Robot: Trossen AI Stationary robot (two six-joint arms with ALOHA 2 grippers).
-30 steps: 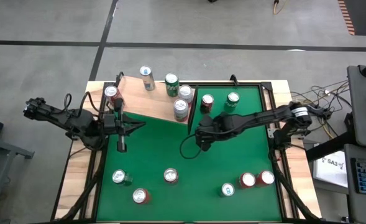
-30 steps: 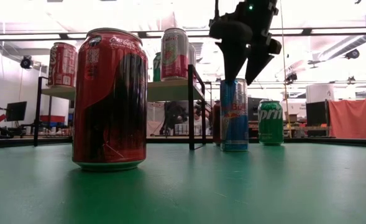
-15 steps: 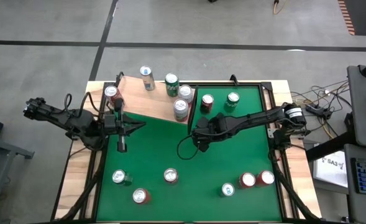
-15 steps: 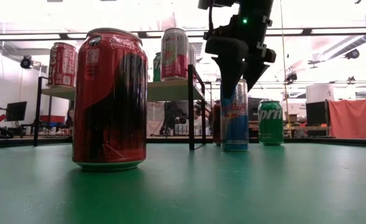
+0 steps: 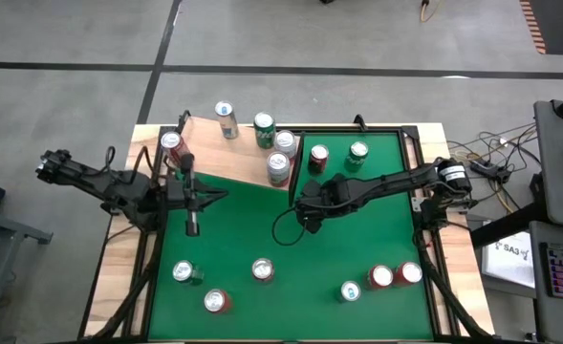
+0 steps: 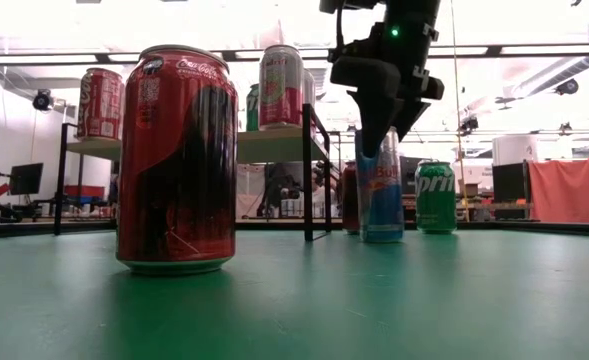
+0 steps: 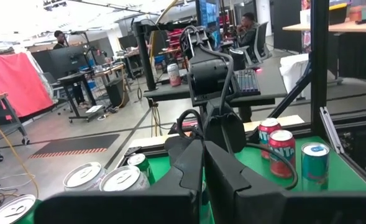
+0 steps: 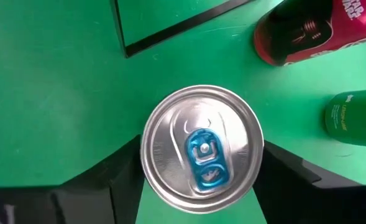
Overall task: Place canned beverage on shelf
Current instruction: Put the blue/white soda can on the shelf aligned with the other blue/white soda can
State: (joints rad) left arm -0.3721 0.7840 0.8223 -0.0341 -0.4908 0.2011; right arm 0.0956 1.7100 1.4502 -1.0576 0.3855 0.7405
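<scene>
High view, progress: you have five cans standing on the pale wood-grain shelf board (image 5: 228,153); about nine more wait on the green felt counter (image 5: 262,229), so the job is judged partly done.
High view, left claw (image 5: 193,227): pinched together, holding nothing, parked near the shelf's front edge.
Low view, right claw (image 6: 379,125): straddling the top of the tall blue-and-silver slim can (image 6: 379,190), which stands on the counter, not yet lifted.
Right wrist view, can: silver lid with blue tab (image 8: 202,149) sits between your two dark fingers (image 8: 123,168); gap narrow, pads at or nearly at the wall; firm grip cannot be told.
</scene>
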